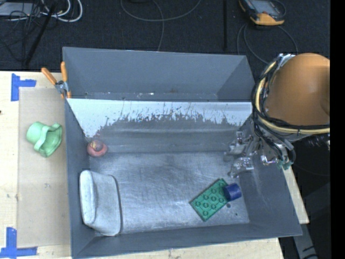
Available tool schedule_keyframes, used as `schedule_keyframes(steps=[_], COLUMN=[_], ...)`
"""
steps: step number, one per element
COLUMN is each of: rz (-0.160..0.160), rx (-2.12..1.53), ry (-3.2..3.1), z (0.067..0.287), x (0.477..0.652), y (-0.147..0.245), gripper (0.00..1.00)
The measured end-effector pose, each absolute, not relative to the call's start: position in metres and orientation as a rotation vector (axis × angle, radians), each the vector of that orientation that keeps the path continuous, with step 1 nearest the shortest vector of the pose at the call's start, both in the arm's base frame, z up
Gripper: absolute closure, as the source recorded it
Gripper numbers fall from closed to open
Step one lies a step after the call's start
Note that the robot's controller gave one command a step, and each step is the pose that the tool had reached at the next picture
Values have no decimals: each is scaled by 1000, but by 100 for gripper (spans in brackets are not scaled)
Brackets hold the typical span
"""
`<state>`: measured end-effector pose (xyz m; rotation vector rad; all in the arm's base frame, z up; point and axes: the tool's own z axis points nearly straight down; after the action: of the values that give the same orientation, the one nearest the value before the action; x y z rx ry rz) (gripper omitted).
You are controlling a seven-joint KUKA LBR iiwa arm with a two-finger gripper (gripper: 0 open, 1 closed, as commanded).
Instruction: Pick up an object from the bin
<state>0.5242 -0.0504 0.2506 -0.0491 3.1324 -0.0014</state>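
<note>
the gripper (240, 158) hangs by the bin's (156, 77) right wall near the blue cylinder (232, 191) and green studded plate (210, 200), probably its nearest picks; open or closed, cannot tell

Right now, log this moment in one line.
pincer: by right wall of bin | nearest: blue cylinder at corner of green studded plate, both on floor | left: white pad, pink knob

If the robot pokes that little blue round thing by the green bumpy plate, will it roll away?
Maybe. The blue piece looks short and round, so a nudge might roll it over the bin floor. It sits at a corner of the green studded plate, which may block it. It looks smaller than the plate, so likely light.
</note>
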Motion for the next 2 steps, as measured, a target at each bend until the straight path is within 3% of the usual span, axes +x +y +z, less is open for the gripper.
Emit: schedule_keyframes(steps=[1, 2], rz=[1, -3], rx=[-45, -125], ry=[3141, 3102], z=[247, 73], x=[522, 484], y=[-51, -73], gripper=[0, 0])
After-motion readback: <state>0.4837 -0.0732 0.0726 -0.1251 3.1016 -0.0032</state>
